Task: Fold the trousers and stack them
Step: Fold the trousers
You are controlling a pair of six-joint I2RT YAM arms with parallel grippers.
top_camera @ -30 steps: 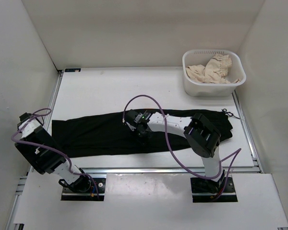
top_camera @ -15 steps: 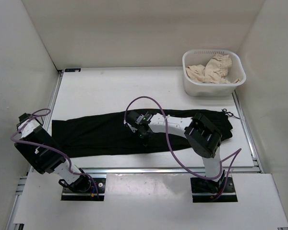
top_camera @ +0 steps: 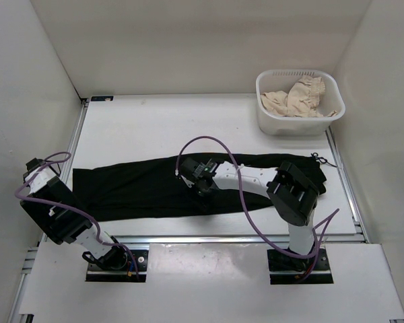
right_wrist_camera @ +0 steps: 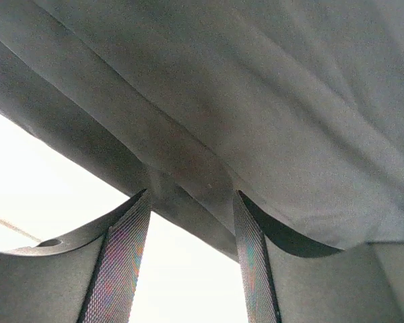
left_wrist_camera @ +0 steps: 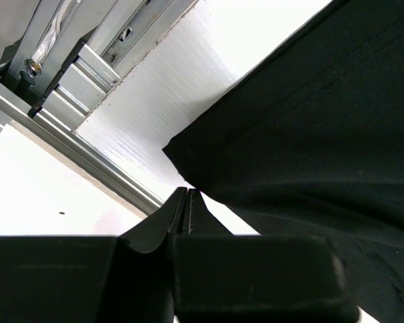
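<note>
On the white table (top_camera: 155, 128) between white walls (top_camera: 202, 47), my right gripper (right_wrist_camera: 190, 200) gapes astride the trousers (top_camera: 135, 188) centre-frame; my left gripper (left_wrist_camera: 186, 202) is pressed together.

The fixed overhead camera looks steeply down from high on the near side, taking in the whole worktop (top_camera: 135, 128) from well back. The left wrist camera sits low and very close, peering past its own left pincer (left_wrist_camera: 187, 200) at a hem corner of the trousers (left_wrist_camera: 310, 134) beside the worktop's edge rail (left_wrist_camera: 87, 155), a corner the left arm hides in the overhead view. The right wrist camera is nearest of all, looking out through the right pincer (right_wrist_camera: 192, 215) at the trousers' middle stretch, which is seen from above.
</note>
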